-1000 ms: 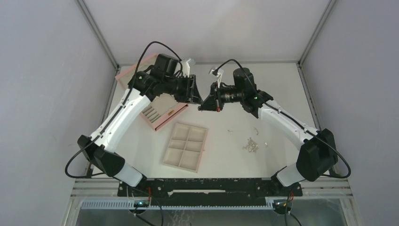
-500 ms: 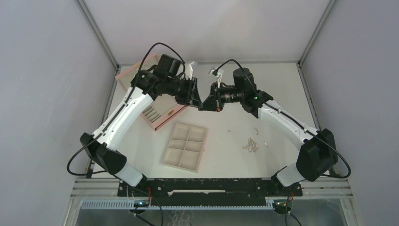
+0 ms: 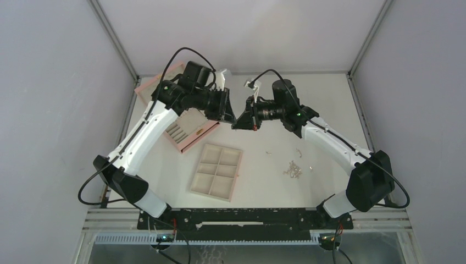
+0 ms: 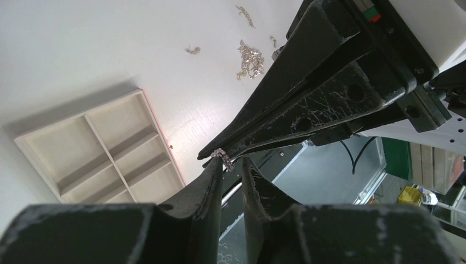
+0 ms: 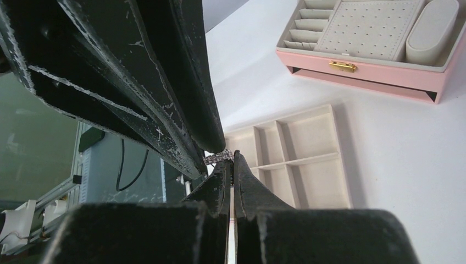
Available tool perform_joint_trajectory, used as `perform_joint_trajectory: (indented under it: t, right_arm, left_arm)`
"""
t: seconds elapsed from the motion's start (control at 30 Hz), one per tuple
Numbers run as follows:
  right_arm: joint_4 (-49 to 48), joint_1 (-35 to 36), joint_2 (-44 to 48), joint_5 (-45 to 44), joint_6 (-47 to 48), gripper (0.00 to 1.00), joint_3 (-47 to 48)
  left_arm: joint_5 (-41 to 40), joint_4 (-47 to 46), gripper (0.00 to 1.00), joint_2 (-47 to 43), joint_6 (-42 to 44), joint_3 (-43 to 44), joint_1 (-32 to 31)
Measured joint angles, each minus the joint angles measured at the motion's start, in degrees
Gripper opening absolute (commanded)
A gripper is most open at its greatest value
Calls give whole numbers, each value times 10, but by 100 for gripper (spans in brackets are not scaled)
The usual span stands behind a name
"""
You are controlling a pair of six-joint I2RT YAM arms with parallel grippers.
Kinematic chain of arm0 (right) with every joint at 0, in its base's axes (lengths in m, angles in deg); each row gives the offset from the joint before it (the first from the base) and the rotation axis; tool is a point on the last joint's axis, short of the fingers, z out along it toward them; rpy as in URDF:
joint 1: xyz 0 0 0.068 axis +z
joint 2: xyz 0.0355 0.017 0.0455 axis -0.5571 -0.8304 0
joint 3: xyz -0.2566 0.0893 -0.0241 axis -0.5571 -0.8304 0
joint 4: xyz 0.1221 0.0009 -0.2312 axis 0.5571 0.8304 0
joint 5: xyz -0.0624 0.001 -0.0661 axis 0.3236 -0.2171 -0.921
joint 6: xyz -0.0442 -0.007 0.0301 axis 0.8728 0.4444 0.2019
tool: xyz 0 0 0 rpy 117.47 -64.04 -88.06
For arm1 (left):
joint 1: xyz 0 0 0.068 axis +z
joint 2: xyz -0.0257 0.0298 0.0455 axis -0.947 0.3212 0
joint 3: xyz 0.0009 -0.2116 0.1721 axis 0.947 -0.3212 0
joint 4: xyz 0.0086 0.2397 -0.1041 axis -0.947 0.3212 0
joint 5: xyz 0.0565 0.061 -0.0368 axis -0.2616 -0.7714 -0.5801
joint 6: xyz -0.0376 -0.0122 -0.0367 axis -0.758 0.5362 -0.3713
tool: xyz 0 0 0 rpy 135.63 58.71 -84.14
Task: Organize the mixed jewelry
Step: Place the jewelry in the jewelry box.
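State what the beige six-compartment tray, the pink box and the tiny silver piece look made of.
Beige six-compartment tray: matte, velvety-looking covering, core unclear. Pink box: smooth leatherette-like shell, gold metal clasp. Tiny silver piece: shiny metal, glinting facets; stones uncertain.

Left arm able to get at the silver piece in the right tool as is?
Likely yes: the piece sticks out of the shut right tool, the left tool is right at it, nothing between.
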Motion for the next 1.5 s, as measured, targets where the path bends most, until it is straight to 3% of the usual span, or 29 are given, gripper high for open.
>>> perform_joint_trajectory:
  t: [0.57,0.7,0.83,1.07,1.33,1.5]
  right_arm:
    - [0,0,0,0,0,0,0]
    - [0,0,0,0,0,0,0]
    - [0,0,0,0,1,0,0]
    - [0,0,0,0,2,0,0]
    - [0,1,0,0,2,0,0]
    - [0,3,0,0,2,0,0]
  left_arm:
    - [-3,14,17,7,6,3,0]
    - [-4,14,26,7,6,4,0]
    - [-5,16,27,7,10,5,0]
    - [-5,17,21,7,10,14,0]
    - [-5,22,25,7,10,14,0]
    - [-5,26,20,7,10,14,0]
